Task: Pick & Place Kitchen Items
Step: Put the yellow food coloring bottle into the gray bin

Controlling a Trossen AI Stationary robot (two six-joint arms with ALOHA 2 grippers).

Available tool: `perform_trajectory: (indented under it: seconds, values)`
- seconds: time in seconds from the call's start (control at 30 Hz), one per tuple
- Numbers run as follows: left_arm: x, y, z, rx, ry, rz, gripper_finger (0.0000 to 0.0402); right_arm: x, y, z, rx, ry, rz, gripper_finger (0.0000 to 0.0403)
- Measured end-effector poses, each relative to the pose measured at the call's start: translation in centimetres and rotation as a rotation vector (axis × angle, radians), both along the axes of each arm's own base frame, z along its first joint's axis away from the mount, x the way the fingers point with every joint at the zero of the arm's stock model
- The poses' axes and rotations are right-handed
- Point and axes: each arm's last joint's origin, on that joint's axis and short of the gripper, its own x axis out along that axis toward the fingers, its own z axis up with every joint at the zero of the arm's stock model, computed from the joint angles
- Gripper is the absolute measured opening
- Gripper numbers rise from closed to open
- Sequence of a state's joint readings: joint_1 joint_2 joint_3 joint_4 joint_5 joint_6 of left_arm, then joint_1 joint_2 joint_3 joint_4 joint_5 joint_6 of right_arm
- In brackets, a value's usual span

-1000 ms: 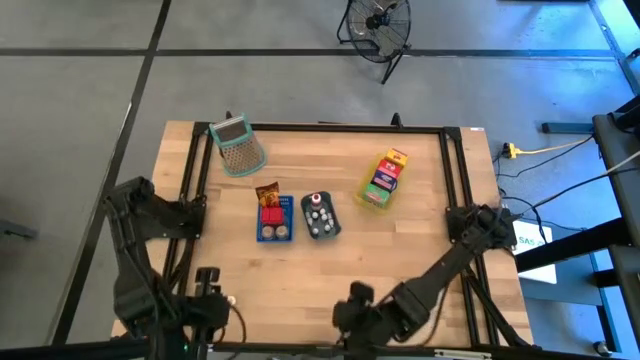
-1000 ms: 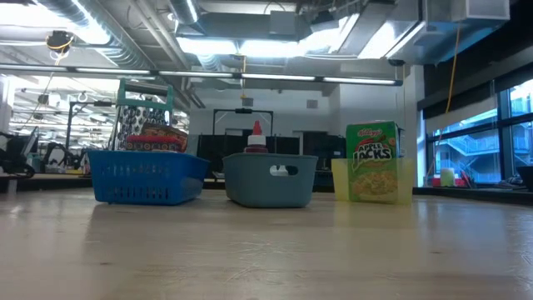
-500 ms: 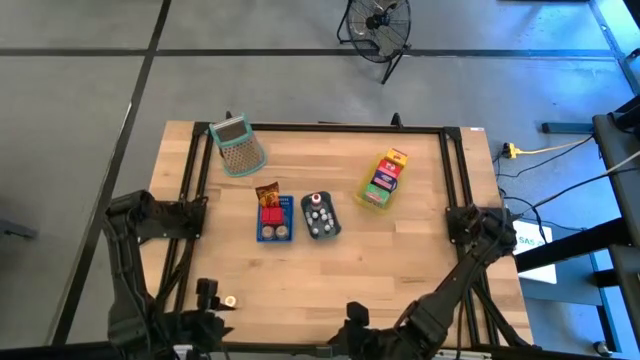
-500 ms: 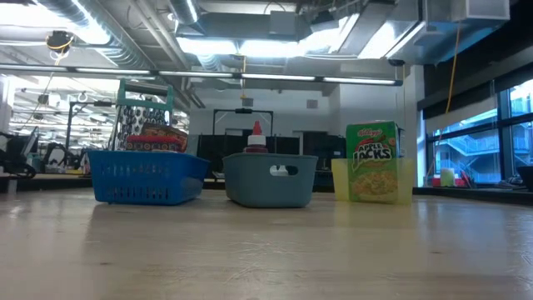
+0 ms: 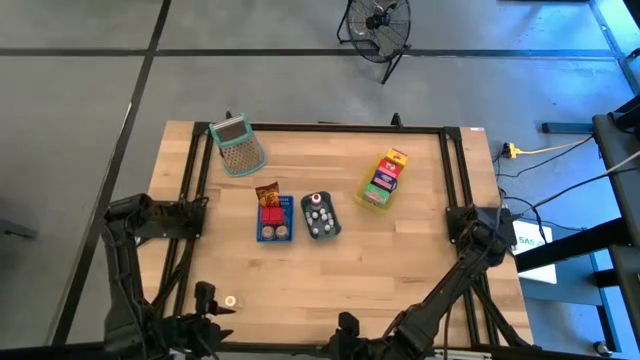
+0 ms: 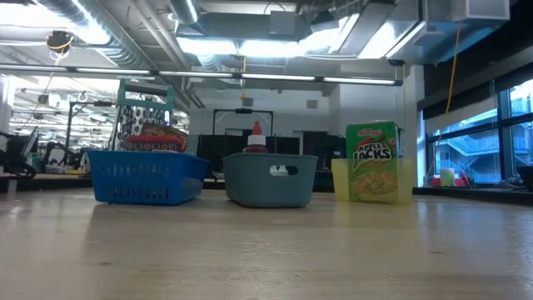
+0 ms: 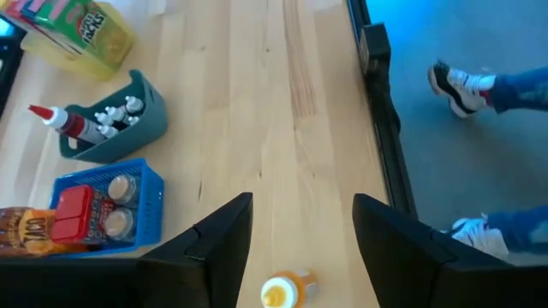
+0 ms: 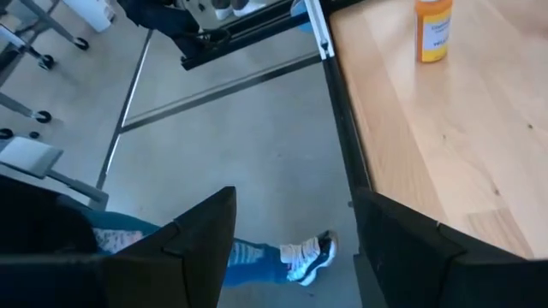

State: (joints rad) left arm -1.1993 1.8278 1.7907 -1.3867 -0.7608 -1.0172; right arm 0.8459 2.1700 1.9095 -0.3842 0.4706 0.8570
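A small orange jar (image 5: pixel 230 300) stands upright on the wood near the table's near left corner, also seen in the left wrist view (image 7: pixel 286 291) and the right wrist view (image 8: pixel 433 30). My left gripper (image 5: pixel 207 296) hovers open just left of it, fingers apart above it (image 7: pixel 301 244). My right gripper (image 5: pixel 347 322) is open at the near edge, looking past the table's edge to the floor (image 8: pixel 295 244). A blue tray (image 5: pixel 273 218) holds a brown packet and a red tin. A grey-blue tray (image 5: pixel 320 215) holds small bottles. A yellow tray (image 5: pixel 383 178) holds cartons.
A green-rimmed grater (image 5: pixel 237 146) lies at the far left. A black frame (image 5: pixel 455 170) runs along the table's sides. A person's shoes and jeans (image 7: pixel 467 81) show on the floor beside the near edge. Bare wood lies between the trays and the near edge.
Both grippers have drawn back toward the table's near edge, the left one sinking a little and turning, the right one tipping. The jar has stayed where it was, and both grippers have stayed open.
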Motion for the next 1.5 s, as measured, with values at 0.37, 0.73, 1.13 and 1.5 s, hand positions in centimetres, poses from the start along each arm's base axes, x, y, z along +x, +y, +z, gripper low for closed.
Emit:
perform_trajectory:
  seconds: [0.37,0.73,1.13,1.5]
  values:
    - [-0.9,-0.4,0.0,-0.075,-0.022,0.048,0.0272,0.3,-0.1,-0.1,0.002,-0.011,-0.002,0.0240]
    - [-1.9,-2.1,-2.2,-0.091,0.003,0.106,0.0313,0.4,-0.1,-0.1,-0.024,-0.023,0.018,0.0240]
    - [-2.3,-4.0,-8.7,0.044,-0.028,0.324,0.0312,0.7,-0.4,-0.1,-0.074,-0.042,0.045,0.0240]
    - [-2.3,-4.6,-10.2,0.055,-0.053,0.343,0.0312,0.8,-0.4,0.0,-0.075,-0.042,0.044,0.0240]
